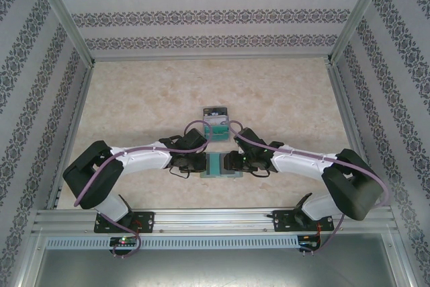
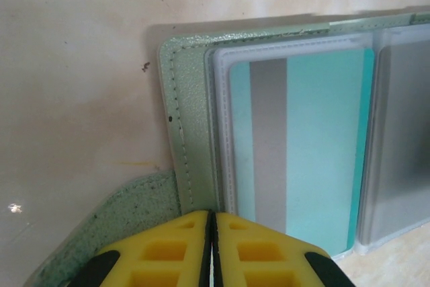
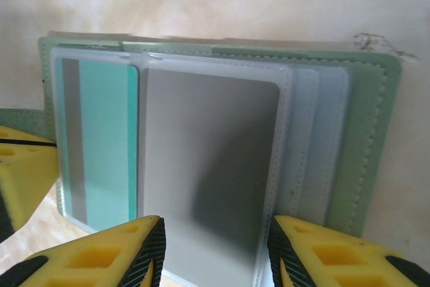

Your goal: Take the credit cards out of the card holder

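The card holder (image 1: 220,166) lies open and flat between both grippers near the table's front. Its grey-green cover (image 2: 191,119) carries clear sleeves. One sleeve holds a teal credit card with a grey stripe (image 2: 322,152), the neighbouring sleeve a plain grey card (image 3: 208,152). My left gripper (image 2: 212,223) is shut, its tips on the holder's stitched left edge beside the side tab (image 2: 127,213). My right gripper (image 3: 215,253) stands open over the grey card's sleeve, one finger on either side of it, gripping nothing. More cards (image 1: 216,124) lie stacked farther back.
Metal frame rails (image 1: 74,132) and patterned walls bound the beige tabletop (image 1: 134,99) on the left, right and back. The left gripper's yellow finger (image 3: 20,173) reaches in at the holder's left edge in the right wrist view.
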{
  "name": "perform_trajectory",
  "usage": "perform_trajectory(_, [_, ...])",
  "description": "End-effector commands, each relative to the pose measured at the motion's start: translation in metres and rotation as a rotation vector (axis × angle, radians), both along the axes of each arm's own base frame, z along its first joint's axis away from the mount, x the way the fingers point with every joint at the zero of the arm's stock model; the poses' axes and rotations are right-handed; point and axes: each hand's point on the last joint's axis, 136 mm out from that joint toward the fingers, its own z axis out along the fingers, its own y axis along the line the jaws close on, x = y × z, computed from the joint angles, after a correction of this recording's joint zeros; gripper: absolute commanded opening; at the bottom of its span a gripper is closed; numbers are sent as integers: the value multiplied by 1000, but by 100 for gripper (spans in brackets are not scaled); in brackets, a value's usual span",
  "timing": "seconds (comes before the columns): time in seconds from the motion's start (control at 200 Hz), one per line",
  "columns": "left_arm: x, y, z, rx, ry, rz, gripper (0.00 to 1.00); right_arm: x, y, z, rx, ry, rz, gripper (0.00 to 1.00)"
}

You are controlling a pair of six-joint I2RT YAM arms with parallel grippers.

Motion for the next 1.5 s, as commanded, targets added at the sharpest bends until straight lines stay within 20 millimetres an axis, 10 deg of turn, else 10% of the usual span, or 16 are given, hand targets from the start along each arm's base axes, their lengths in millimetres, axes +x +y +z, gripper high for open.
perform_trajectory(0.0, [0, 1, -8, -4, 16, 3, 9, 4, 21, 22, 94, -24, 23, 46])
perform_trajectory(0.505, [-1, 2, -9, -8, 19, 10, 9, 12, 52, 69, 271, -86, 49, 45])
perform_trajectory(0.794, [0, 14, 0, 27, -14, 30, 9, 10, 67, 63, 291, -55, 83, 46])
perform_trajectory(1.309, [15, -3, 33, -47, -68, 21, 9, 12, 2, 29, 50, -88, -38, 30])
perform_trajectory(1.499, [16, -13, 26, -80, -46, 16, 3, 13, 9, 25, 112, -60, -38, 29])
